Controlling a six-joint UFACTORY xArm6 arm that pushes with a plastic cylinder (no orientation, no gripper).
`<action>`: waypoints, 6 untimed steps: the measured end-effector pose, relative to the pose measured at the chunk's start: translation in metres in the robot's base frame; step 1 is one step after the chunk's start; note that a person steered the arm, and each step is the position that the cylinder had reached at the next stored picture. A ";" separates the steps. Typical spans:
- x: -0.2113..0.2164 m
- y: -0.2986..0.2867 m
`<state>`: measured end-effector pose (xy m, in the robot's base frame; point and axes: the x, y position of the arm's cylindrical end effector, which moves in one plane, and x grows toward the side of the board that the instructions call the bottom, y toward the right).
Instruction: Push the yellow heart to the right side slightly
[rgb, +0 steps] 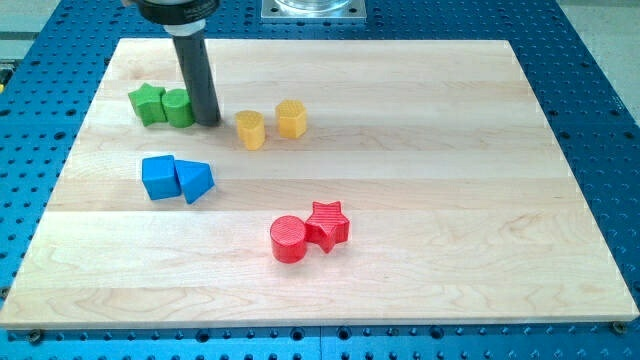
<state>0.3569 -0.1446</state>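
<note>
The yellow heart (250, 129) sits on the wooden board (420, 200) in its upper left part. A yellow hexagon block (291, 118) stands just to its right and slightly higher in the view, a small gap apart. My dark rod comes down from the view's top left. My tip (208, 122) rests on the board to the left of the yellow heart, a short gap from it. The tip stands right against the right side of a green cylinder (179, 107).
A green star (147, 102) touches the green cylinder's left side. A blue cube (158, 177) and a blue triangle block (195, 181) sit together at the left. A red cylinder (288, 240) and a red star (327, 224) touch near the bottom middle.
</note>
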 end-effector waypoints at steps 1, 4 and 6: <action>-0.005 -0.009; 0.045 0.045; 0.058 0.077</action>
